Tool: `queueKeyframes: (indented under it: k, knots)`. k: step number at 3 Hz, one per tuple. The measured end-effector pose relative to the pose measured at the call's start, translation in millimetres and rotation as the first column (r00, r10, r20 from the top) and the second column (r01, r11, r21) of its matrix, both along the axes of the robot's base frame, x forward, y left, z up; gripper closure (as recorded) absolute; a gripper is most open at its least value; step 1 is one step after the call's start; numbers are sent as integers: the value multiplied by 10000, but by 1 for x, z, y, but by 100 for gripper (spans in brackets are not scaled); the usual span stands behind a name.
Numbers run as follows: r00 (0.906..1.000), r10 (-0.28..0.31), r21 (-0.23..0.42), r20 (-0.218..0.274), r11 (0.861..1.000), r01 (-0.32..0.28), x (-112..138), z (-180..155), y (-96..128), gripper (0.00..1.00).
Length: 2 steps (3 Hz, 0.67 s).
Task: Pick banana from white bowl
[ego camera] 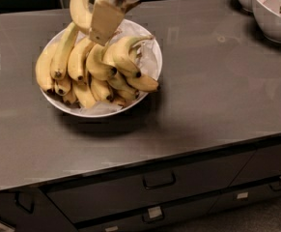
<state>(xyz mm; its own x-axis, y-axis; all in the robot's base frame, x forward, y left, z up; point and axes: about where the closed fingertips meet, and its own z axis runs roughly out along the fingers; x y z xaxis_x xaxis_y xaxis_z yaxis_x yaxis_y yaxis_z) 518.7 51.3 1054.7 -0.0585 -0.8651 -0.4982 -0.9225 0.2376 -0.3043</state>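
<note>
Above white bowl (101,114) | end effector (101,25) clamped on banana (79,8) | wrist cut off

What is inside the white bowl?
A pile of bananas on crinkled paper. The gripper, above the back rim, grips one banana. The bowl floor is hidden beneath them.

Matt beige gripper (95,29), at twelve o'clock, clamps smooth-skinned banana (79,8) above glossy white bowl (96,114), crinkled paper lining (147,57), satin grey counter (217,95).
</note>
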Motion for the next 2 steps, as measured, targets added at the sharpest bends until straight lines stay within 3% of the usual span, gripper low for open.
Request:
queueKeyframes:
  k: [1, 2]
  knots:
    - [9968, 503, 564, 618, 9970, -538, -11, 26, -21, 100]
    - [9952, 641, 573, 735, 9960, -684, -16, 31, -20, 100]
